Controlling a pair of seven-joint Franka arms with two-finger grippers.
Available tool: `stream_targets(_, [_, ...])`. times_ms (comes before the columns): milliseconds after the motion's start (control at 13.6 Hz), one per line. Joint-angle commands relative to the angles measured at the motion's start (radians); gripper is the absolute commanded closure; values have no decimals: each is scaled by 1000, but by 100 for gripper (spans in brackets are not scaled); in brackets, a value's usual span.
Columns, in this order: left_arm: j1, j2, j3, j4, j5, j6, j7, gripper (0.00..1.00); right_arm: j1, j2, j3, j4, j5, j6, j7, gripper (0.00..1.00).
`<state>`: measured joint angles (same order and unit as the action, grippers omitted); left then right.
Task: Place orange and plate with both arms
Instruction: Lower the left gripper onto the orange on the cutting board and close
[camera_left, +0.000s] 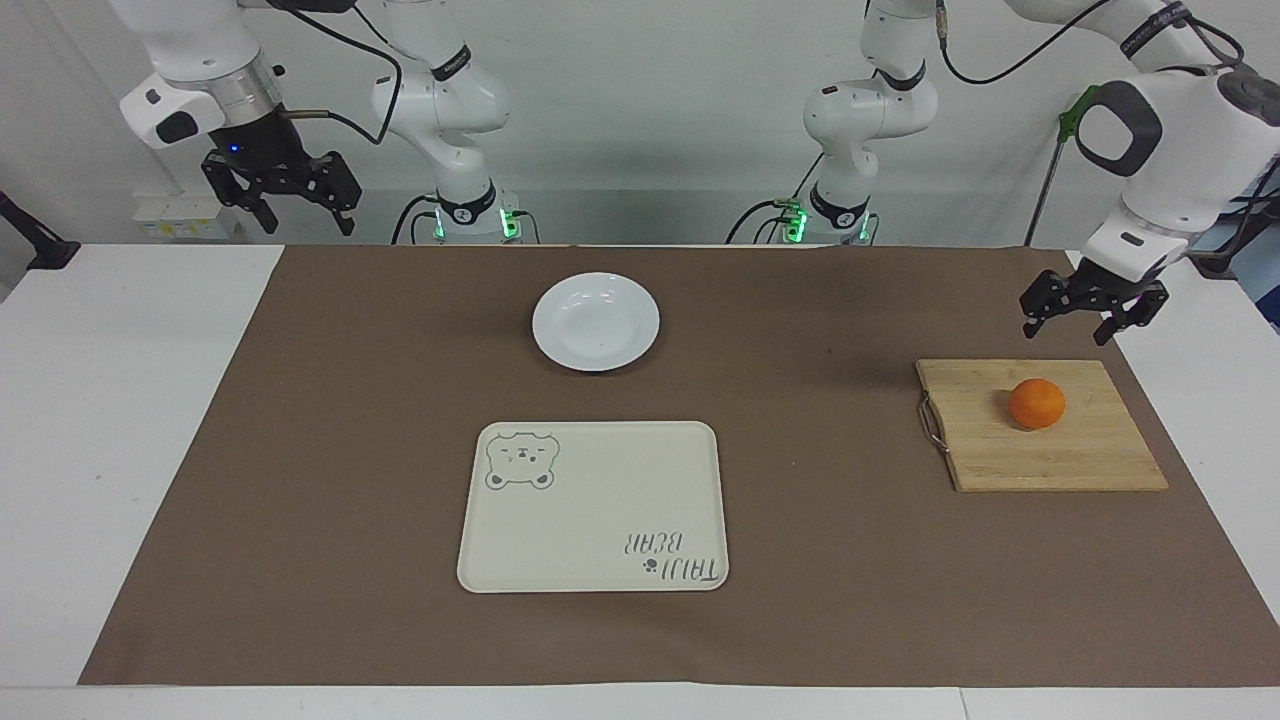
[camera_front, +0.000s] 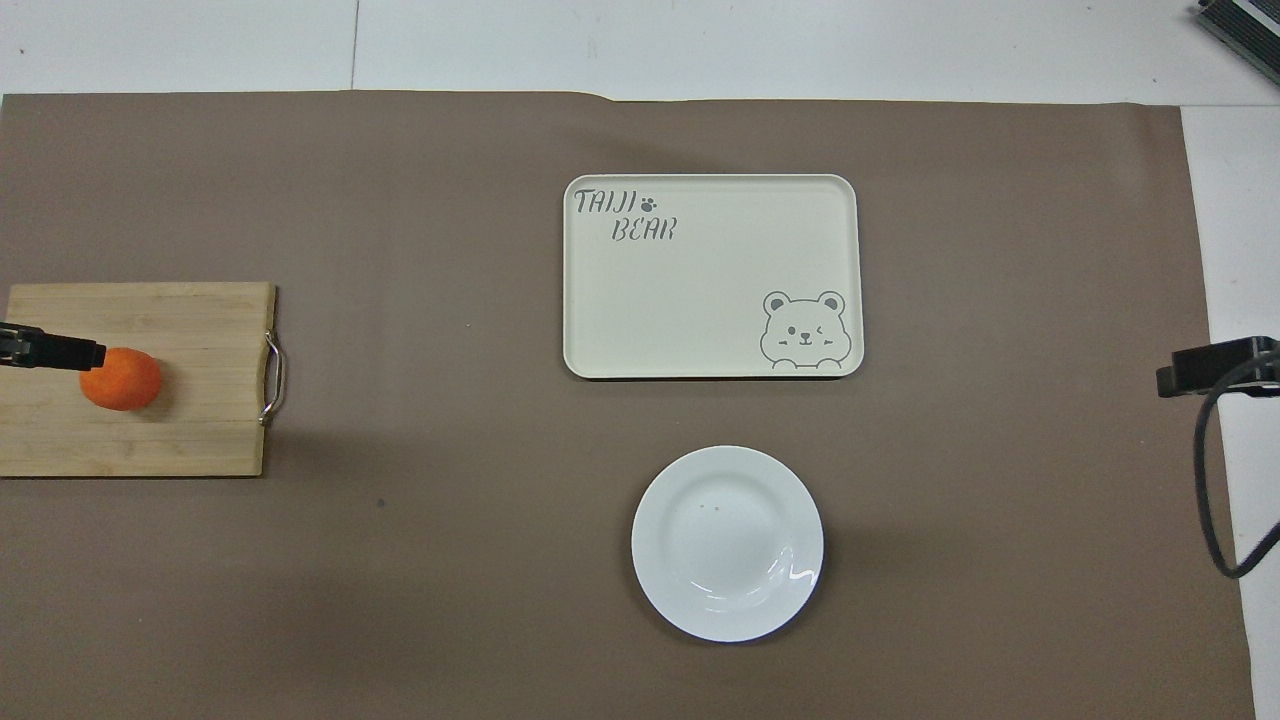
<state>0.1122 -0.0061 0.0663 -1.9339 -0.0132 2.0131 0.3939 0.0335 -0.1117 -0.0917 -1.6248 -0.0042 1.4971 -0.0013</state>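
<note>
Jaws apart, left gripper (camera_left: 1092, 316) hangs near the cutting board (camera_left: 1040, 455) bearing the orange (camera_left: 1037, 404); right gripper (camera_left: 283, 195) also open, but away from the board.

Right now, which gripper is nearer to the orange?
Left. The left gripper hangs open in the air just above the cutting board where the orange sits, not touching it. The right gripper waits open, raised at the right arm's end of the table.

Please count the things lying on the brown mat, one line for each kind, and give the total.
Orange: 1
Plate: 1
Tray: 1
Cutting board: 1
Total: 4
</note>
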Motion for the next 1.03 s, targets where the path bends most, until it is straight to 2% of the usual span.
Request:
stream_targets(0, [41, 55, -8, -20, 1, 88, 68, 0, -9, -13, 6, -18, 6, 14, 18, 0])
stream_targets(221, [52, 130, -8, -22, 1, 160, 76, 0, -9, -13, 6, -18, 6, 14, 18, 0])
stream_targets(959, [92, 238, -5, -34, 2, 222, 72, 0, -10, -13, 6, -18, 6, 14, 17, 0])
